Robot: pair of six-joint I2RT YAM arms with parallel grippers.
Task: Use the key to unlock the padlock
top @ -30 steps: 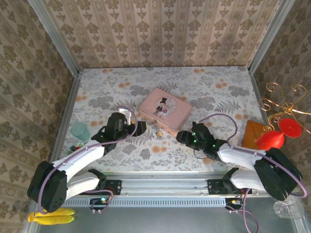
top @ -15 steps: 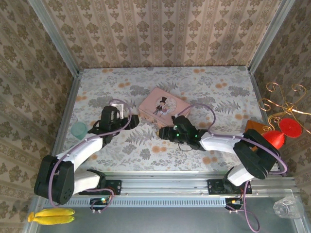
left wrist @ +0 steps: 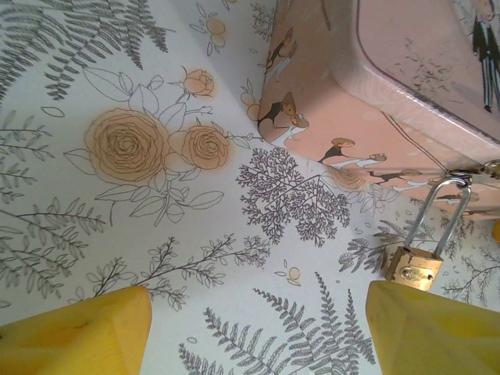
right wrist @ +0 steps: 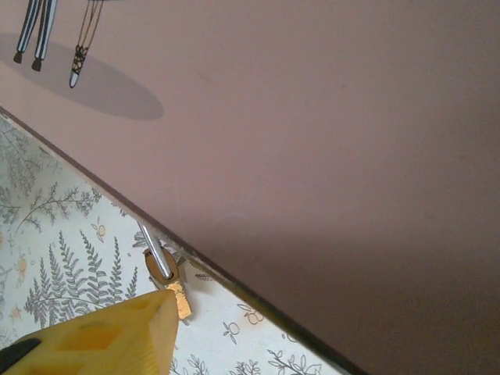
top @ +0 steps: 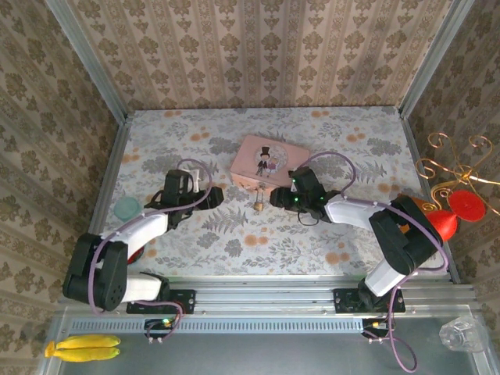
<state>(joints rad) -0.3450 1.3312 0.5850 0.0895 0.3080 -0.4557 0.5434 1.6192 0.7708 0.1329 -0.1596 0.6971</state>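
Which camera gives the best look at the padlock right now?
The left wrist view: the padlock shows clearly, brass body and silvery shackle, beside the pink tin. In the right wrist view a yellow fingertip hides part of it; from the top it is a tiny speck.

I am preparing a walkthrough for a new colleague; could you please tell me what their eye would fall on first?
The pink tin in the middle of the floral table stands out first, with the tiny brass padlock at its near edge, shackle hooked to the tin. The left hand and right hand sit close on either side of the padlock.
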